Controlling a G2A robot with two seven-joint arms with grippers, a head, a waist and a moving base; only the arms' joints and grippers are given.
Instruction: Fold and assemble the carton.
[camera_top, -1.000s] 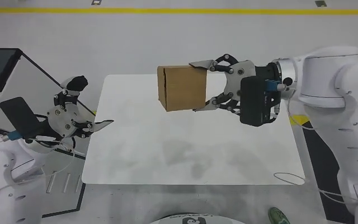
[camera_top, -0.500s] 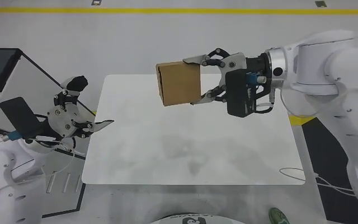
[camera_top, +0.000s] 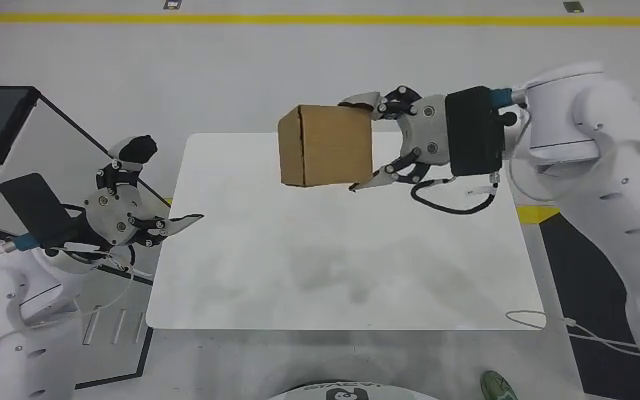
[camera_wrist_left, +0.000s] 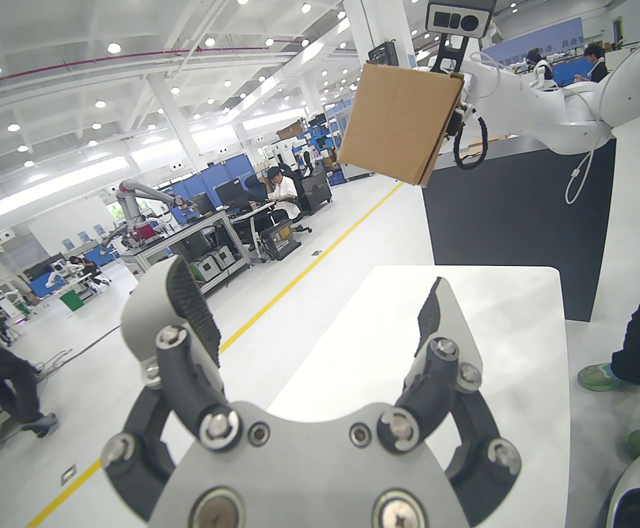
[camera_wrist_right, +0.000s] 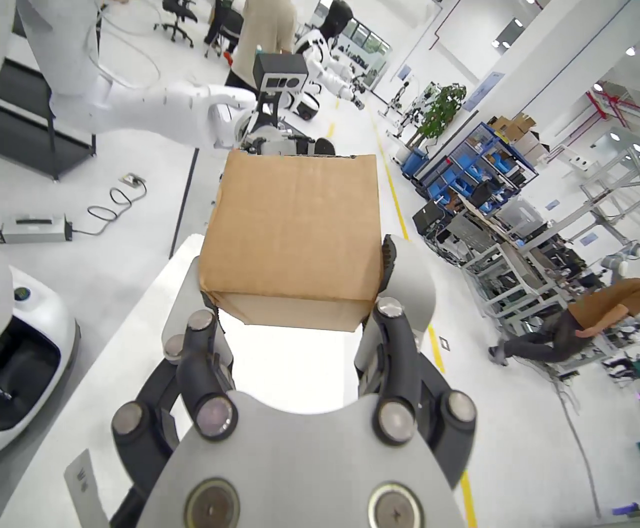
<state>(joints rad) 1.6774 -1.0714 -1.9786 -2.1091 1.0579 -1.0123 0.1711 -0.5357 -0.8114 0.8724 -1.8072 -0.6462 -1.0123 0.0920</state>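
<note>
- The right gripper (camera_top: 362, 143) has its jaws closed on the carton (camera_top: 325, 146). One finger (camera_wrist_right: 407, 285) presses each of two opposite side faces.
- We see this gripper coming in from the right, with its wrist level and the carton sticking out to the left beyond its fingertips.
- The carton is a brown box already folded into shape. It is held in the air over the far edge of the table (camera_top: 350, 270), about midway along that edge, and touches nothing but the fingers.
- From the left wrist view we see the carton tilted, with a seam running down the face turned toward us.
- The left gripper (camera_wrist_left: 305, 280) has its jaws spread wide with nothing between them. It sits just off the table's left edge, well apart from the carton, and points across the tabletop.
- The table is a smooth white slab with rounded corners.
- A black cabinet (camera_wrist_left: 500, 215) stands just right of the table.
- The floor (camera_top: 300, 70) is pale grey, and a yellow line (camera_top: 320, 18) crosses it left to right beyond the far edge.
- Around us is a large white hall with rows of round ceiling lights (camera_wrist_left: 114, 47).
- Farther off we see blue partitions (camera_wrist_left: 235, 170), racks of blue bins (camera_wrist_right: 470, 170) and a potted plant (camera_wrist_right: 445, 107).
</note>
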